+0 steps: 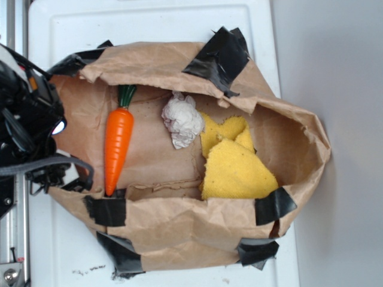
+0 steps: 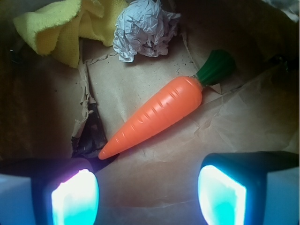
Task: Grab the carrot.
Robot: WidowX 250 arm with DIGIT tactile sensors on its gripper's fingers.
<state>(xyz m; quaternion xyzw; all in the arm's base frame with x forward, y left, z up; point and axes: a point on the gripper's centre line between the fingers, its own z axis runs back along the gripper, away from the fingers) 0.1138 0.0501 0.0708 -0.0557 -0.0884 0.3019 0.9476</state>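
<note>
While the slim glossy orange plastic carrot point(image 1: 118, 146) w/ ribbed tapering body and dark green stalk top is lying flat on the floor of the crumpled brown paper bag point(image 1: 179, 233), the black gripper point(image 2: 149, 191) is hovering just short of its pointed tip, fingers spread wide apart and touching nothing. In the wrist view the carrot is lying diagonally, tip toward lower left, stalk toward upper right, between and beyond the two glowing fingertip pads point(image 2: 75, 197). In the exterior view the robot arm point(image 1: 27, 119) is sitting at the left edge of the bag, carrot just beside it, stalk pointing up-frame. Bag is lying opened out on a white tabletop point(image 1: 149, 21), its edges held w/ strips of black tape point(image 1: 218, 54). A crumpled ball of white paper point(image 1: 182, 121) is sitting near the carrot's stalk end, apart from it. A folded yellow sponge cloth point(image 1: 236, 164) is lying beyond the paper ball, touching it, well apart from the carrot.
</note>
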